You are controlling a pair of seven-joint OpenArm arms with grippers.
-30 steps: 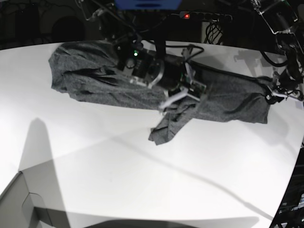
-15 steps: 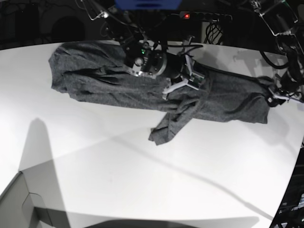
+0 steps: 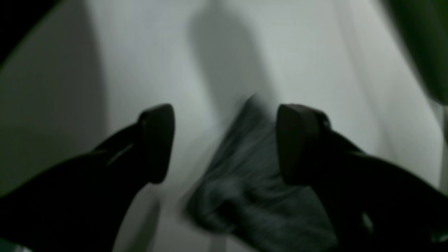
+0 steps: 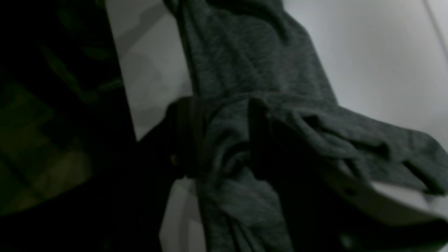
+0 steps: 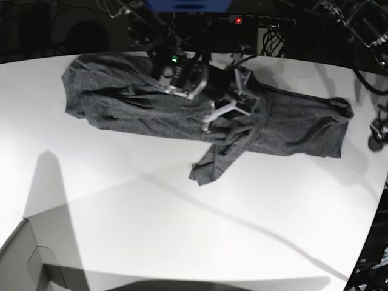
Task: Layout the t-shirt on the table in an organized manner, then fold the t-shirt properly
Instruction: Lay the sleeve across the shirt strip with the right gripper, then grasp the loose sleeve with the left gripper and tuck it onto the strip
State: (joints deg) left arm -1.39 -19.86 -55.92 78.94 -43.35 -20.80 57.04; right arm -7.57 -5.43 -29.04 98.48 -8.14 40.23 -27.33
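The dark grey t-shirt point(image 5: 291, 124) lies stretched across the far half of the white table point(image 5: 182, 212), with a twisted flap hanging toward the front at its middle. My right gripper point(image 5: 229, 100) stands over that middle. In the right wrist view its jaws point(image 4: 224, 140) are parted, with a fold of the t-shirt point(image 4: 245, 63) bunched between them. My left gripper point(image 5: 377, 132) is at the table's right edge, just off the shirt's right corner. In the left wrist view it point(image 3: 227, 143) is open above that corner of the t-shirt point(image 3: 245, 203), which rests on the table point(image 3: 157, 52).
A grey box corner point(image 5: 30, 260) juts in at the front left. Dark equipment and cables point(image 5: 267, 27) line the table's far edge. Long arm shadows cross the tabletop.
My left gripper has opened, let go of the shirt's right corner and drawn off to the right. My right gripper's jaws have parted over the shirt's middle and shifted slightly back.
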